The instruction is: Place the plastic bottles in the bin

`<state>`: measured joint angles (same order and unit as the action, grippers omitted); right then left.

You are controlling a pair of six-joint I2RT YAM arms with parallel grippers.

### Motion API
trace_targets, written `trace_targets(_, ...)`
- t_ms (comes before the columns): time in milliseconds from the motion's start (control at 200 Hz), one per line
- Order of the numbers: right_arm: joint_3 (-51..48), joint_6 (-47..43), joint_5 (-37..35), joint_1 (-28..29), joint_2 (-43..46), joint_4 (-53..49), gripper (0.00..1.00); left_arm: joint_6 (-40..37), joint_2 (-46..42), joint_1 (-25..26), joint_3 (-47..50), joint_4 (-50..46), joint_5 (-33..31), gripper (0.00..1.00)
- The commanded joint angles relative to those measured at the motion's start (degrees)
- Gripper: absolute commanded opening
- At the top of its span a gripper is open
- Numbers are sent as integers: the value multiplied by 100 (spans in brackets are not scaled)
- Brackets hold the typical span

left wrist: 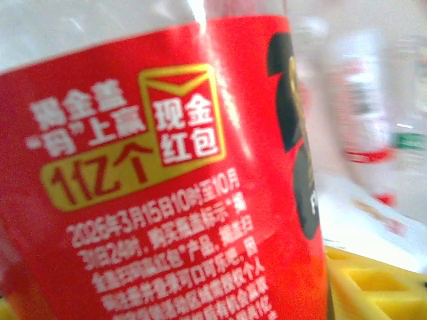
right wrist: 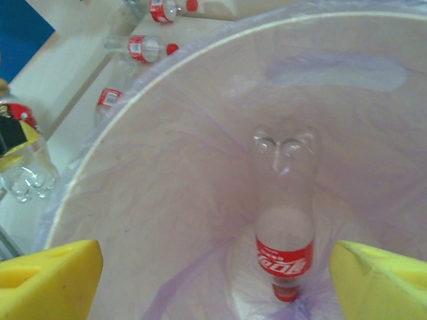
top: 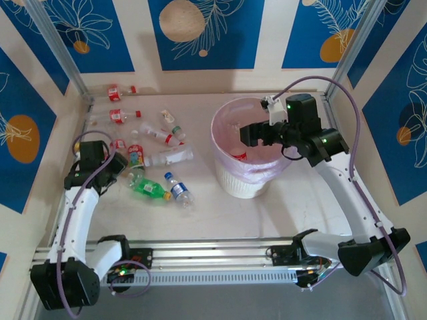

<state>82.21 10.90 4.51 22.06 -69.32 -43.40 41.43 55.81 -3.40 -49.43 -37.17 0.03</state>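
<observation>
My left gripper (top: pixel 122 161) is raised over the plastic bottles at the table's left, shut on a clear bottle with a red label (left wrist: pixel 167 167) that spans the gap to its yellow finger (left wrist: pixel 373 287). More bottles lie below it: red-capped ones (top: pixel 123 115) further back, a green-labelled one (top: pixel 150 189) and a blue-labelled one (top: pixel 179 189) nearer. My right gripper (right wrist: pixel 213 280) hangs open over the bin (top: pixel 240 183), its yellow fingers (right wrist: pixel 50 277) wide apart and holding nothing. One red-labelled bottle (right wrist: pixel 285 233) lies cap down inside the bin's pink liner (right wrist: pixel 167 200).
Aluminium posts (top: pixel 63 50) and blue patterned walls close in the table at the back and sides. A metal rail (top: pixel 213 250) runs along the near edge between the arm bases. Bare tabletop (top: pixel 300 200) lies right of the bin.
</observation>
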Motion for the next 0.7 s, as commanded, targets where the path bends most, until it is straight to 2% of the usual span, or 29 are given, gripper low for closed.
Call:
trace_targets(0, 526, 253, -314, 275, -118, -63, 88, -369, 162, 576, -490, 722, 798, 33)
trace_targets(70, 734, 376, -329, 438, -214, -58, 88, -595, 367, 1012, -868, 813, 828, 20)
trace_targets(105, 822, 443, -304, 525, -270, -47, 87, -739, 513, 1259, -1064, 844, 872, 18)
trace_targets(165, 1001, 524, -300, 697, -393, -35, 86, -980, 712, 1586, -1373, 898, 1005, 8)
trace_targets(295, 1612, 496, -723, 1237, -832, -162, 82, -1341, 1028, 1995, -1764, 979, 1215, 0)
trace_targets(370, 2088, 381, -964, 1549, -1172, -313, 81, -1393, 1160, 2074, -1772, 1131, 1394, 0)
trace_targets(490, 2637, 422, -764, 1871, -1698, -276, 80, -1728, 1283, 2269, -1603, 1809, 2092, 0)
trace_targets(695, 3705, 447, -573, 2199, -2627, -542, 81, -2120, 1111, 2321, -1036, 2940, 2810, 0)
